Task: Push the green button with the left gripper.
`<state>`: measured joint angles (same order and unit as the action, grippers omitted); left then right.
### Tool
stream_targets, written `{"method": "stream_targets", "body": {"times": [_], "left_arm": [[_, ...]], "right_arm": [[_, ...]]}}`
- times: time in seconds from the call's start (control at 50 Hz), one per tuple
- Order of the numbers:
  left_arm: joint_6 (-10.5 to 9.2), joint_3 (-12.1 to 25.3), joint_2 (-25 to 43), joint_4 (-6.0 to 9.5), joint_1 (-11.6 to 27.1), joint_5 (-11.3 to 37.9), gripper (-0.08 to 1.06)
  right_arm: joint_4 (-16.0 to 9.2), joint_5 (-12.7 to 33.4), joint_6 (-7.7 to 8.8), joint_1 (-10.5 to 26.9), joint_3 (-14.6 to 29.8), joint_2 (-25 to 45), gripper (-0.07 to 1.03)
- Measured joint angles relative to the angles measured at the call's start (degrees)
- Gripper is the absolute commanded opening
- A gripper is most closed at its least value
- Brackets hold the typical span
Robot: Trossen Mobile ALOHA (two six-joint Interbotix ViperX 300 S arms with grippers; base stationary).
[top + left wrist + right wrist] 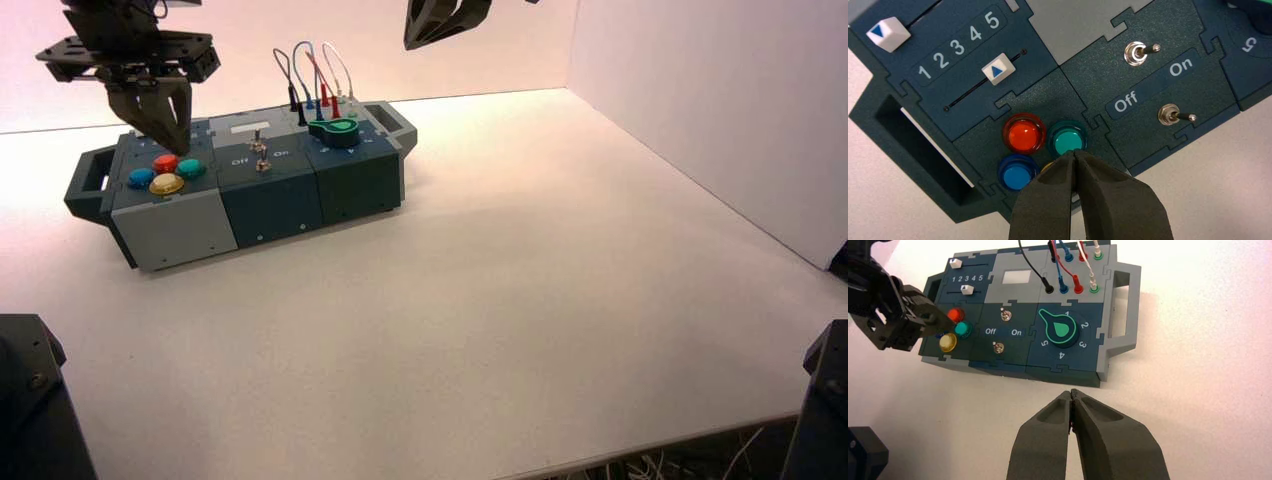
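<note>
The green button (1067, 140) is a round teal dome in the button cluster at the left end of the box (270, 195), beside the red button (1024, 134). My left gripper (1074, 152) is shut, its pointed tips together at the green button's rim in the left wrist view. From above, the left gripper (165, 143) hangs over the cluster, just behind the green button (191, 168); whether it touches is not clear. The right wrist view shows the green button (963, 329) beside the left gripper (940, 320). My right gripper (1071, 392) (447, 20) is shut and empty, held high off the box.
Blue (1018, 175) and yellow (166, 184) buttons complete the cluster. Two sliders (997, 71) numbered 1 to 5 lie behind it. Two toggle switches (1168, 115) marked Off and On, a green teardrop knob (1062, 330) and plugged wires (315, 75) fill the rest. A wall (720, 100) stands at right.
</note>
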<state>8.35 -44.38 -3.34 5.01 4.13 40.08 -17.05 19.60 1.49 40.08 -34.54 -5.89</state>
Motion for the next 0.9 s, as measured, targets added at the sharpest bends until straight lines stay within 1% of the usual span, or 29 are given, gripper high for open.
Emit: {"method": "stream_targets", "body": {"times": [0.44, 0.68, 0.9], "left_arm": [[0.62, -0.3, 2.8, 0.35, 0.0, -3.0, -0.03], [0.62, 0.1, 4.0, 0.35, 0.7, -3.3, -0.03], [0.70, 0.3, 3.5, 0.44, 1.3, -3.6, -0.03]], "right_arm": [[0.0, -0.1, 0.00, 0.0, -0.5, 0.0, -0.02], [0.0, -0.4, 0.00, -0.1, -0.7, 0.1, -0.02], [0.0, -0.4, 0.00, -0.4, -0.8, 0.0, -0.02]]}}
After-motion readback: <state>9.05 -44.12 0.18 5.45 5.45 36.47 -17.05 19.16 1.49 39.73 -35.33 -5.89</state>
